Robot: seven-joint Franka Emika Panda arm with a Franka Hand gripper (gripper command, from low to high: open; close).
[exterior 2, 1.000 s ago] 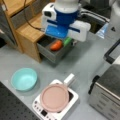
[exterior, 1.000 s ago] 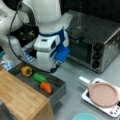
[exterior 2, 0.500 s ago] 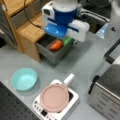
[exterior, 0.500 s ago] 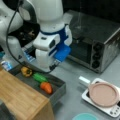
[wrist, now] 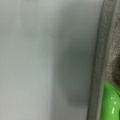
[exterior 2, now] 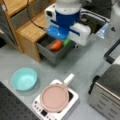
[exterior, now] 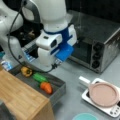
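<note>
Hovered with the gripper [exterior: 56, 65] above the grey tray's [exterior: 58, 86] rim beside green vegetable [exterior: 40, 77], jaws hidden, so their opening perhaps untellable.

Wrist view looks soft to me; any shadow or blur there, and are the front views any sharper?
Wrist view: blurred close-up, a dark shadow band on the grey surface beside the tray rim, green vegetable glossy with small highlights. Both front views: soft; toaster oven top shows faint glare. The gripper shows in both front views.
</note>
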